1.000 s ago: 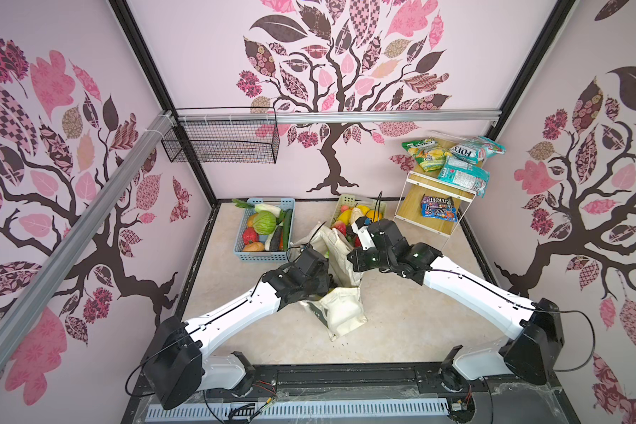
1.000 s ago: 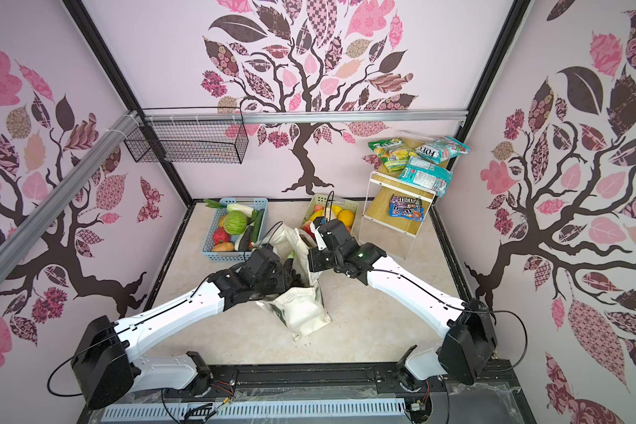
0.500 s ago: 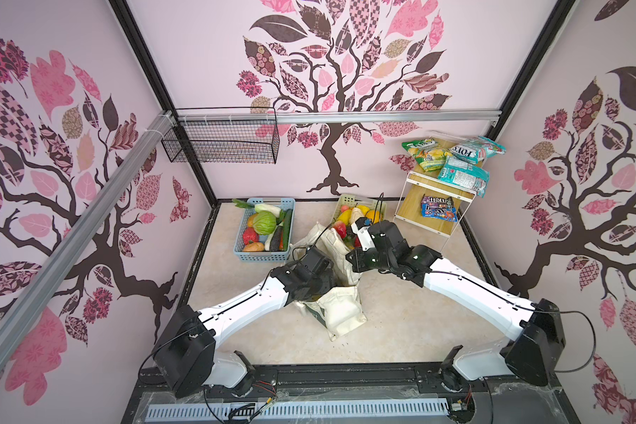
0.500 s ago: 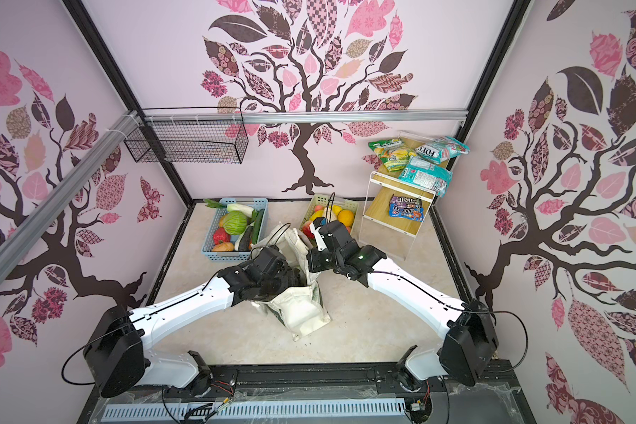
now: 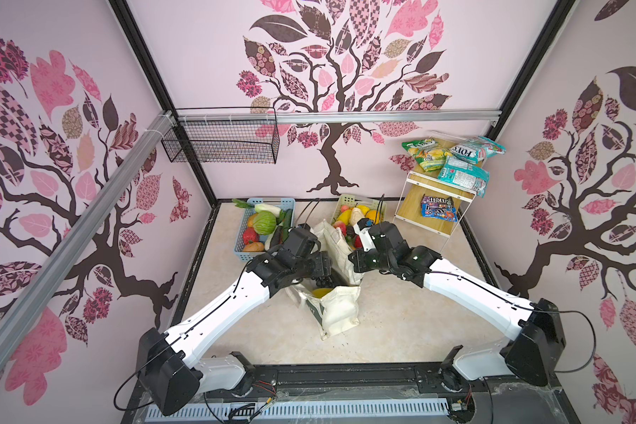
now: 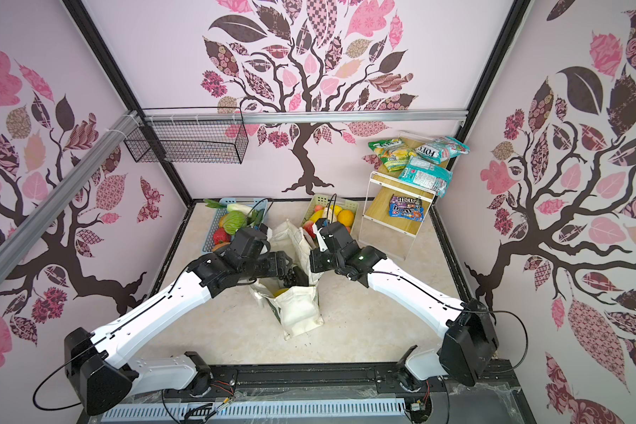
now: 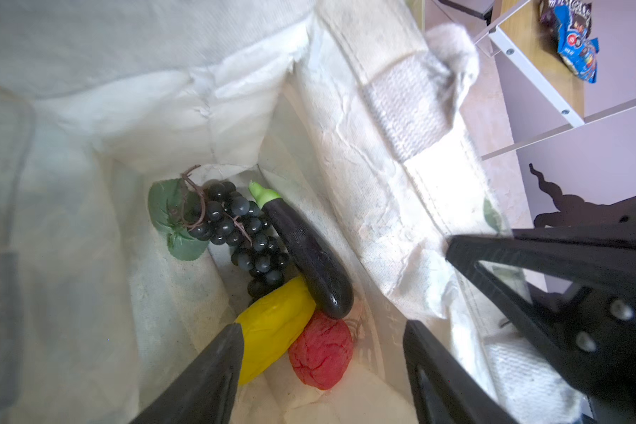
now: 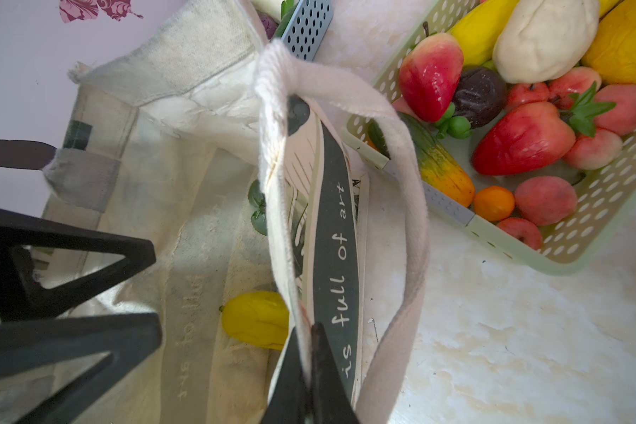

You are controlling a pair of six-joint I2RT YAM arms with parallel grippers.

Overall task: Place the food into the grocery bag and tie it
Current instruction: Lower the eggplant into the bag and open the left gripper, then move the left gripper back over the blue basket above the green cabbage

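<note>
The grocery bag (image 5: 336,312) stands open on the desk (image 5: 401,326) between the arms, and I judge the packing partly done. A grape bunch (image 7: 235,227), an eggplant (image 7: 305,253), a yellow fruit (image 7: 272,326) and a red piece (image 7: 322,352) lie at its bottom. The left pincer (image 7: 324,328) hangs over the mouth, jaws apart and empty. The right pincer (image 8: 307,341) is clamped on the bag's rim. The cabbage (image 5: 264,223), radish (image 5: 267,208) and blue M&M's packet (image 5: 439,212) wait outside, and the handles are untied.
</note>
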